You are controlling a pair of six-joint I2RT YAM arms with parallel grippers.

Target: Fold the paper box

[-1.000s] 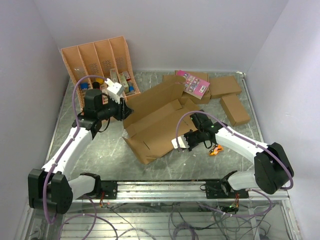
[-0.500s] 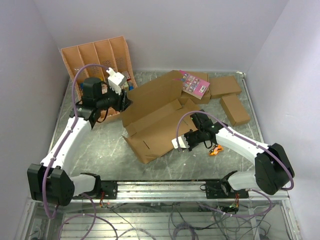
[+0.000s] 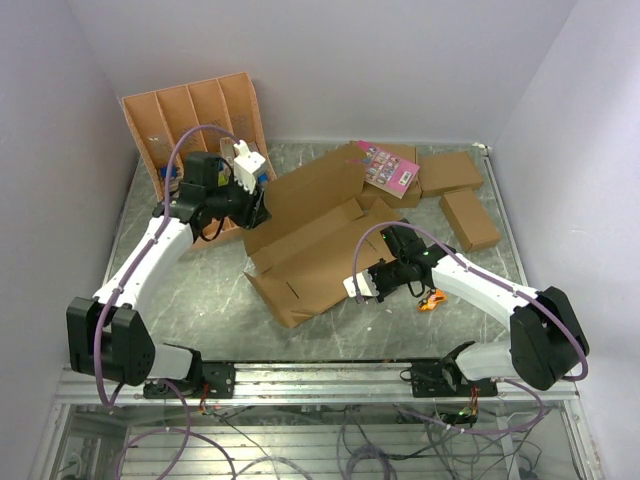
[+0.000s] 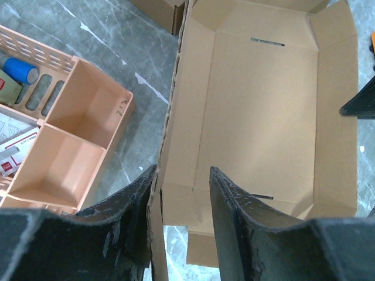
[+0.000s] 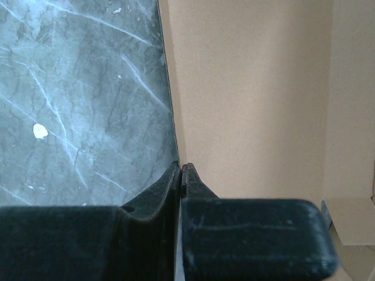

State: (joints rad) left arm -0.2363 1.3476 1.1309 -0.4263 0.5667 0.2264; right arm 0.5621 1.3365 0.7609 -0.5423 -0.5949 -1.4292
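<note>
The large brown corrugated-cardboard paper box (image 3: 310, 250) lies mid-table on the grey marbled table (image 3: 200, 290). Behind it to the left, the orange-tan compartment tray (image 3: 190, 120) leans on the back wall. Behind it to the right lie smaller brown cardboard boxes (image 3: 450, 172) and a pink printed booklet (image 3: 385, 167) on cardboard. The left gripper (image 3: 262, 203) straddles the box's left wall, and the right gripper (image 3: 362, 284) pinches its near right edge, a small orange object (image 3: 432, 300) just right of it.

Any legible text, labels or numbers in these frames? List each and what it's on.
No text is legible.
The pink card has printed pictures, lettering too small to read.
The packets in the tray have red-and-white labels, blurred.
The paper box is plain, with no print.
</note>
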